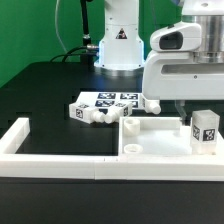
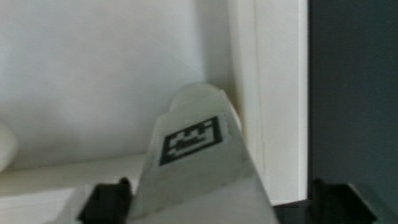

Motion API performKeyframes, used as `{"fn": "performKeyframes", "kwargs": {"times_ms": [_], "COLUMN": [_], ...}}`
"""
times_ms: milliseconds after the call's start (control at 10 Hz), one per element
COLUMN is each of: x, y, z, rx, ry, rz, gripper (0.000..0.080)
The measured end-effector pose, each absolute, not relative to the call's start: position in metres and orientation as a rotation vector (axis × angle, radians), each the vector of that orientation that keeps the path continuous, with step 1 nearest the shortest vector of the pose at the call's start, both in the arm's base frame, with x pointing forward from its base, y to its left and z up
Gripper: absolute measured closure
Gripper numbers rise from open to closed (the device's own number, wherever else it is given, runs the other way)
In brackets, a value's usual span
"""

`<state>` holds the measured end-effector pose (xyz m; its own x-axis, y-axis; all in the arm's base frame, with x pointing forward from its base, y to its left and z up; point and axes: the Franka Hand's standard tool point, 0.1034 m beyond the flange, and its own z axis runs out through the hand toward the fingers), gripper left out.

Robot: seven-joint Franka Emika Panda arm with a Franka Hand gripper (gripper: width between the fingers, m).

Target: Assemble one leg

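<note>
The leg (image 1: 206,131) is a stubby white peg with a square tag. It stands upright on the front-right corner of the large white panel (image 1: 160,143) in the exterior view. My gripper (image 1: 202,112) comes down on it from above. In the wrist view the leg (image 2: 199,150) runs lengthwise between my two dark fingers (image 2: 111,200), tag facing the camera. Its far tip rests in the corner where the panel (image 2: 89,90) meets its raised edge. My gripper (image 2: 219,208) is still closing on the leg.
Several loose white tagged parts (image 1: 88,111) lie in a cluster behind the panel, with more tags (image 1: 117,100) beside them. A long white rail (image 1: 60,160) runs along the front and turns up at the left. The robot base (image 1: 118,45) stands at the back.
</note>
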<state>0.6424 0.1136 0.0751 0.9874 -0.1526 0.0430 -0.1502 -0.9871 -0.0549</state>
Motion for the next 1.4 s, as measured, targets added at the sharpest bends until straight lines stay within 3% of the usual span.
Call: {"fn": "performKeyframes", "kwargs": {"times_ms": [100, 300, 1100, 1400], "x": [0.6423, 0.6422, 0.6424, 0.6425], "y": [0.1137, 0.1127, 0.111, 0.1121], "z": [0.0751, 0.0749, 0.0744, 0.0744], "rx": [-3.068, -3.027, -2.334, -2.103], "ry": [0.344, 0.591, 1.958, 2.211], "rz": [-0.07, -0.062, 0.021, 0.024], "gripper": [0.0473, 0.0515, 0.0514, 0.0514]}}
